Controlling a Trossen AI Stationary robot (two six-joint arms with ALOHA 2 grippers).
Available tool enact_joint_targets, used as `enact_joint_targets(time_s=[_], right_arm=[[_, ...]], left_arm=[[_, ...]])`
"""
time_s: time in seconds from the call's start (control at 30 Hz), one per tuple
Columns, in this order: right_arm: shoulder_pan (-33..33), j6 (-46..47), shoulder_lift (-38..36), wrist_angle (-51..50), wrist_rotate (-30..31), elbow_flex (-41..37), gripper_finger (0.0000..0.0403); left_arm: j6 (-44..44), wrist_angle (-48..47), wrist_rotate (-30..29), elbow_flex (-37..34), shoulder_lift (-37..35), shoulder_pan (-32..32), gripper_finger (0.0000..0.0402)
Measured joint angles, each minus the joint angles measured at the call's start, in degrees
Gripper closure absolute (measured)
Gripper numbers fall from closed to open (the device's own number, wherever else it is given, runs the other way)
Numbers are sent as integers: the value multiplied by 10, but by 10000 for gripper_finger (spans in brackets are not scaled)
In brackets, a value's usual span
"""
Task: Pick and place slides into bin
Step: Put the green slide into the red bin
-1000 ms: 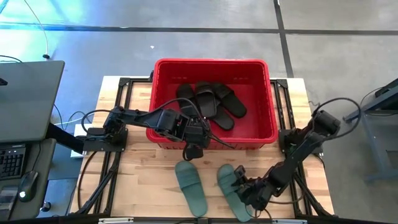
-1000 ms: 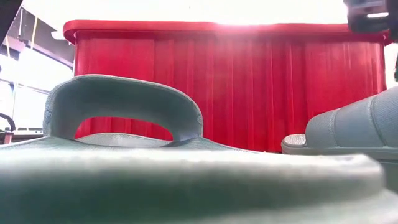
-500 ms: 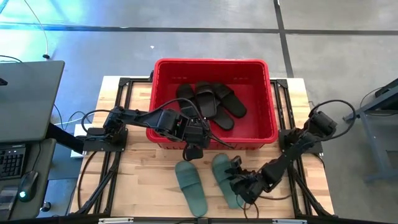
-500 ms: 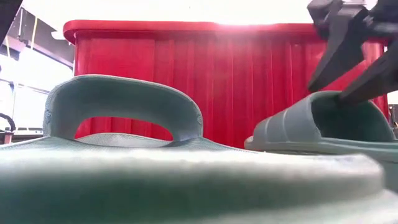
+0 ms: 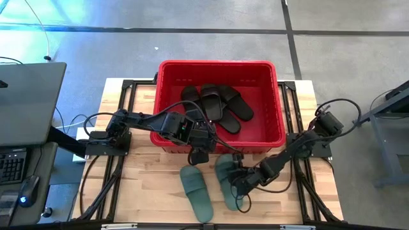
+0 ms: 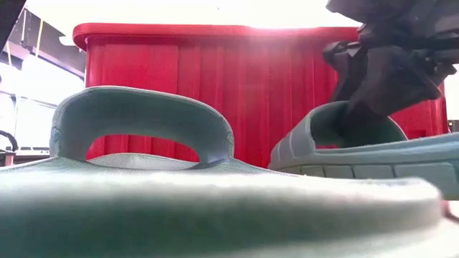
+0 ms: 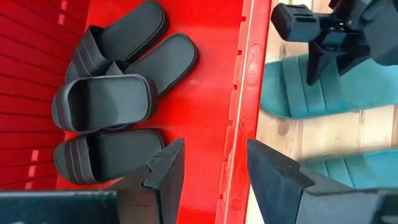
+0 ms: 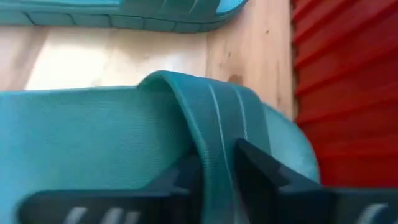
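The red bin (image 5: 167,137) stands at the table's far middle with several black slides (image 5: 217,102) lying flat in it. Two teal slides are on the near table. One teal slide (image 5: 195,191) lies on its sole and fills the low view's foreground (image 6: 143,129). My right gripper (image 5: 240,179) is shut on the other teal slide (image 5: 223,172), just near the bin. My left gripper (image 7: 214,174) is open and empty, its fingers above either side of the bin's near rim (image 7: 245,93). My right gripper pinches the teal slide's wide strap (image 8: 214,124) between its two fingers (image 8: 261,168), one inside the strap's arch and one outside. The fingers slant down from the table's right side. In the low view the slide (image 6: 344,154) is tilted, its ribbed sole showing.
Black metal frames (image 5: 121,96) line the table's left and right sides. Cables run over the table near both arms. A grey desk with a keyboard (image 5: 13,163) stands left of the table. Bare wood (image 5: 147,185) lies left of the slides.
My right gripper has gone toward the table's left edge and a little toward the bin, taking the teal slide with it. The slide has shifted left, closer to the other teal slide and the bin, and turned to lie more straight. The left arm has kept still.
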Motion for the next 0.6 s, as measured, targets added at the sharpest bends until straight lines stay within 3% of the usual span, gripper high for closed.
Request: enact_joint_targets(time_s=[0.13,0.33,0.6], right_arm=[[6,34,-7,-4,-22,0,389],[51,33,-64,-1,11,7,387],[89,22,-238,-19,51,43,398]], left_arm=[[-19,0,2,0,0,-3,243],[-18,-14,-13,0,-7,-19,243],[-74,-38,-63,0,-52,-60,243]])
